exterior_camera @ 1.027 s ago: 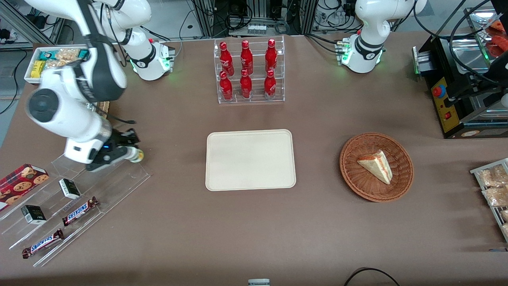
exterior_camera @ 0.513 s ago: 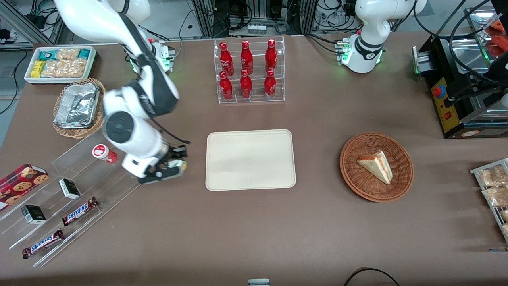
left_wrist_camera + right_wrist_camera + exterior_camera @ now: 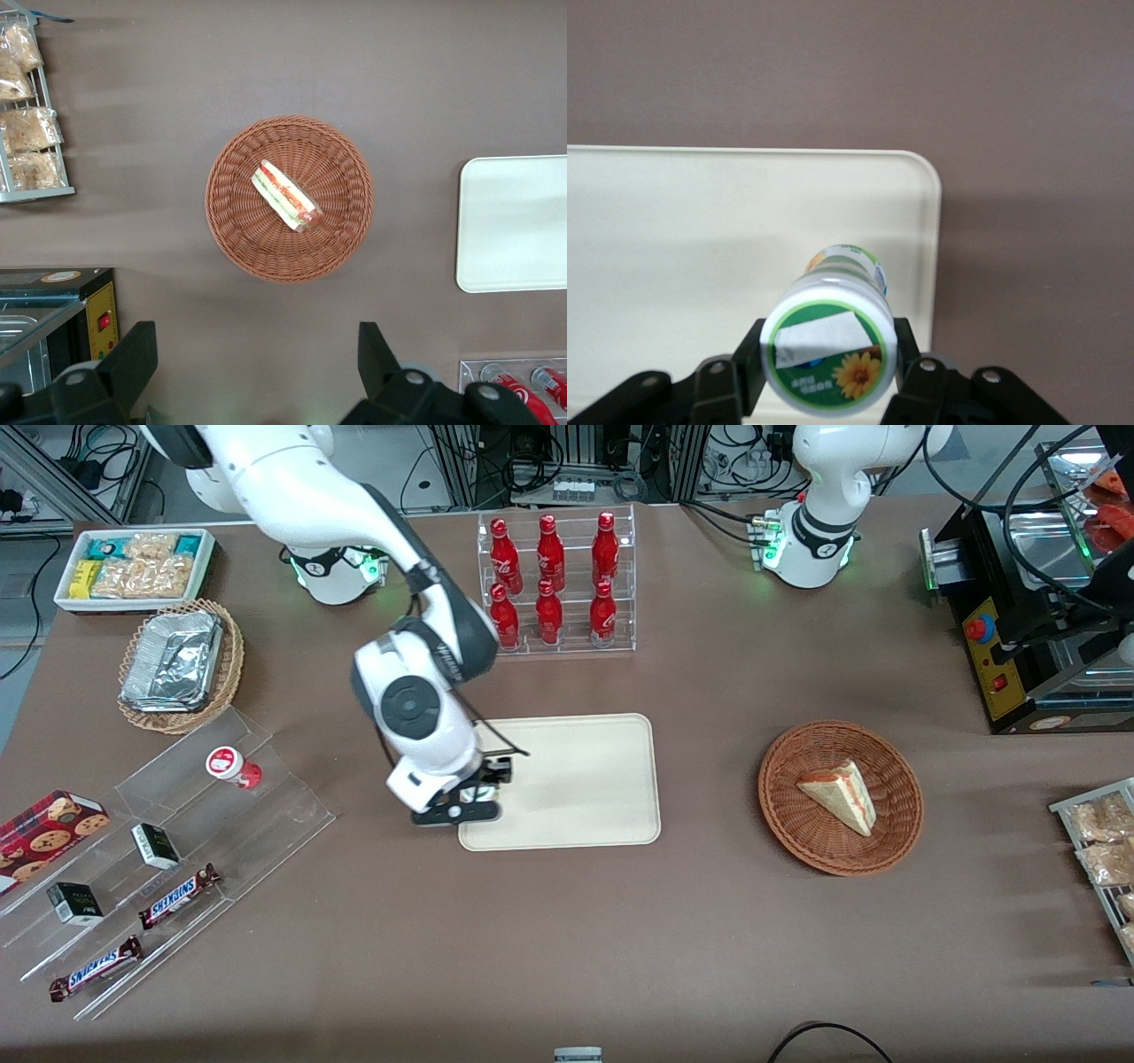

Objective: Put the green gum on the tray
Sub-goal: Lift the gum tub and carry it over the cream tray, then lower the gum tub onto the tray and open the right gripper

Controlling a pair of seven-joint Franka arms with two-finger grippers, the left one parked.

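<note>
The green gum (image 3: 830, 351) is a small white bottle with a round green-and-white lid; my right gripper (image 3: 829, 363) is shut on it, a finger on each side. In the front view the gripper (image 3: 483, 784) hangs above the corner of the cream tray (image 3: 585, 779) that is nearest the front camera and toward the working arm's end; the gum shows partly between the fingers there. In the right wrist view the gum is held above the tray (image 3: 700, 230), near its rounded corner. The tray also shows in the left wrist view (image 3: 514, 221).
A red-lidded bottle (image 3: 232, 765) stands on the clear acrylic stand (image 3: 168, 850) with Snickers bars and small boxes. A rack of red bottles (image 3: 554, 584) stands farther from the camera than the tray. A wicker basket with a sandwich (image 3: 840, 797) lies toward the parked arm's end.
My right gripper has carried the green gum from the acrylic stand across the table toward the parked arm's end, and now it is above the tray's corner.
</note>
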